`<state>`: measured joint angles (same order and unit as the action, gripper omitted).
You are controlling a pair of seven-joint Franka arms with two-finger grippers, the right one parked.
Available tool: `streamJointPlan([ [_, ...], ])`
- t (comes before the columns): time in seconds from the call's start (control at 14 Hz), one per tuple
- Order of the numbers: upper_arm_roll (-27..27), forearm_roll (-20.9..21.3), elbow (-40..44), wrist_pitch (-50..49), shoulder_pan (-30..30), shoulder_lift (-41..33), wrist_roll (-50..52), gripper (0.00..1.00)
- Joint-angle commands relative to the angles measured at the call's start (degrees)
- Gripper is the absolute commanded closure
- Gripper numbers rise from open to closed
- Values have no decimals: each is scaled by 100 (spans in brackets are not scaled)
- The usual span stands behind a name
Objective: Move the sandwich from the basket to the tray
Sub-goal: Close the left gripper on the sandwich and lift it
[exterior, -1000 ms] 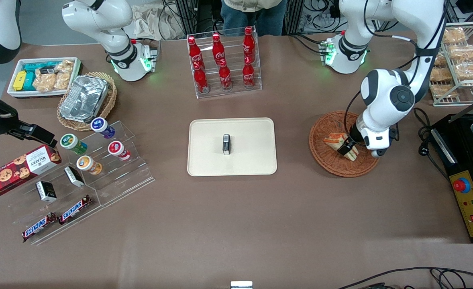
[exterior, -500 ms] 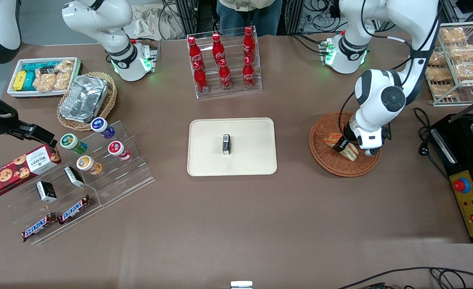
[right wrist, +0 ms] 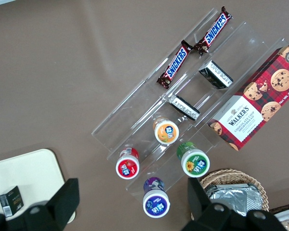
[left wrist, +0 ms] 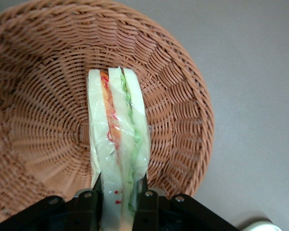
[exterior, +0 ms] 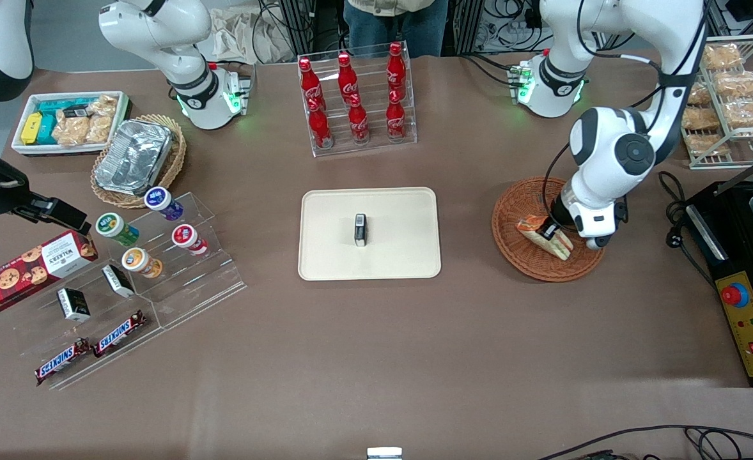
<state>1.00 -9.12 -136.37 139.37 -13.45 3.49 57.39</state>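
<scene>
Left arm's pincer (exterior: 550, 231) is sitting low inside the reddish-brown wicker basket (exterior: 521, 252), at the working arm's end of the table. Its two fingers (left wrist: 90, 204) are pinching the sandwich (exterior: 543, 234) across the thickness of the wedge, one finger pressing on each outer bread face. In the wrist view the wrapped sandwich (left wrist: 116, 139) is standing on edge, reaching away from the pincer (left wrist: 116, 208) over the woven floor of the basket (left wrist: 43, 120), with orange-red filling showing along one seam and green along the other. Whether the wedge is touching the basket floor or lifted just clear of it cannot be told.

The cream-beige tray (exterior: 325, 255) is lying well apart from the pincer, toward the parked arm's end of the table, at about the same nearness to the front camera. A small dark box (exterior: 360, 229) is standing near the tray's middle. The clear rack of red cola bottles (exterior: 356, 99) is standing farther from the front camera than the pincer and the tray
</scene>
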Motion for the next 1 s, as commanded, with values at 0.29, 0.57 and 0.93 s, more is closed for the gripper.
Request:
streamJointPlan([
  [0.29,50,33,2076,-2621,27,-130,18,100],
  [0.57,41,33,3150,-3687,70,-147,-174,100],
  [0.93,15,41,3723,-4199,10,-95,-1324,100],
])
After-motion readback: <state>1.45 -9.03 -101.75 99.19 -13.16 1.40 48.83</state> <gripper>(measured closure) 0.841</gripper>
